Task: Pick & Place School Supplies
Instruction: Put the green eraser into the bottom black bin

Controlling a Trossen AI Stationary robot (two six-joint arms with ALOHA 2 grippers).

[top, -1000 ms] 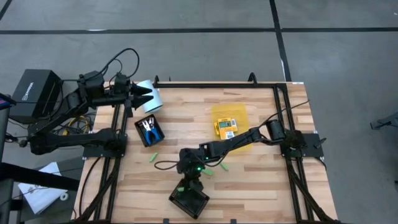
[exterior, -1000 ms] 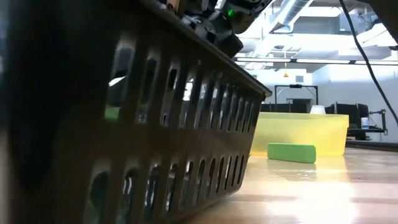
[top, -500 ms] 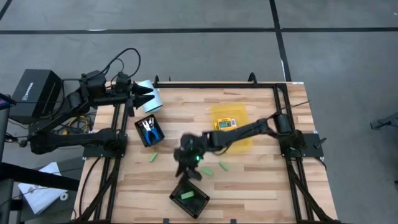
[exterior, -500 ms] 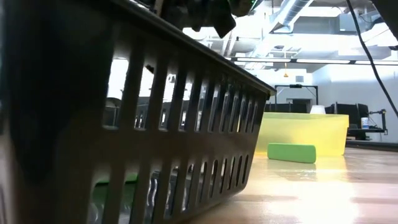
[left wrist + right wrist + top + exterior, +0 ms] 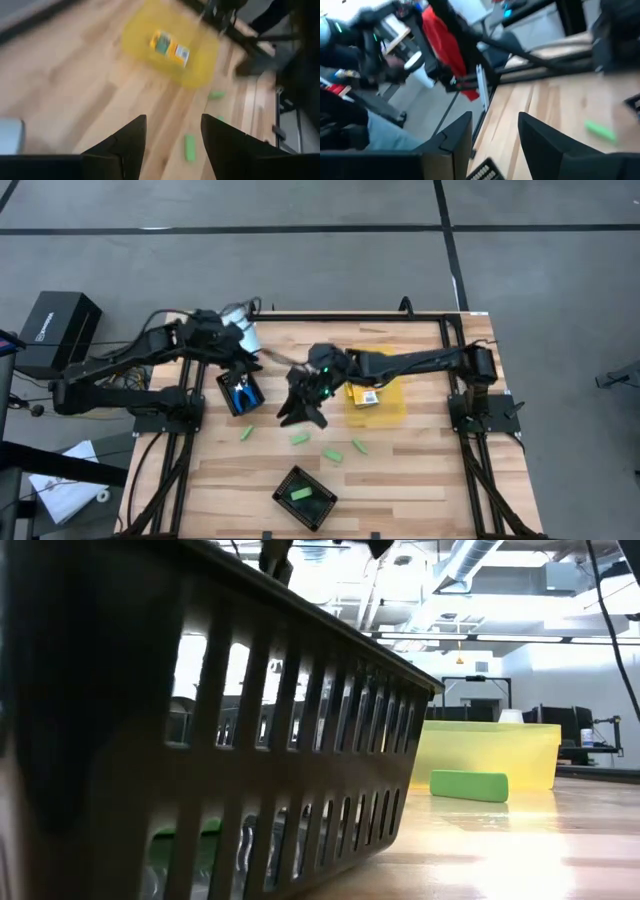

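My right gripper (image 5: 300,414) (image 5: 495,134) is open and hovers above the table's middle, left of the yellow bin (image 5: 392,406). Yellow-orange packs (image 5: 365,390) (image 5: 170,44) lie in that bin. Several light-green pieces (image 5: 299,439) (image 5: 333,455) (image 5: 246,434) lie on the wood, and one (image 5: 300,494) (image 5: 180,840) rests in the near black tray (image 5: 318,512). My left gripper (image 5: 250,357) (image 5: 172,145) is open, above the far-left black tray (image 5: 224,387) that holds the blue-handled scissors (image 5: 240,391). Neither gripper holds anything.
A pale cylinder (image 5: 240,330) stands at the far-left corner, partly hidden by the left arm. In the low view the near tray's slotted wall (image 5: 250,740) fills the picture's left. A green piece (image 5: 468,785) lies in front of the bin (image 5: 490,753). Bare wood shows right of the near tray.
My right gripper has risen from the near black tray and moved toward the far edge, to the table's middle; a green piece now lies in that tray. My left arm has swung from beside the cylinder toward the right and near, over the scissors tray.
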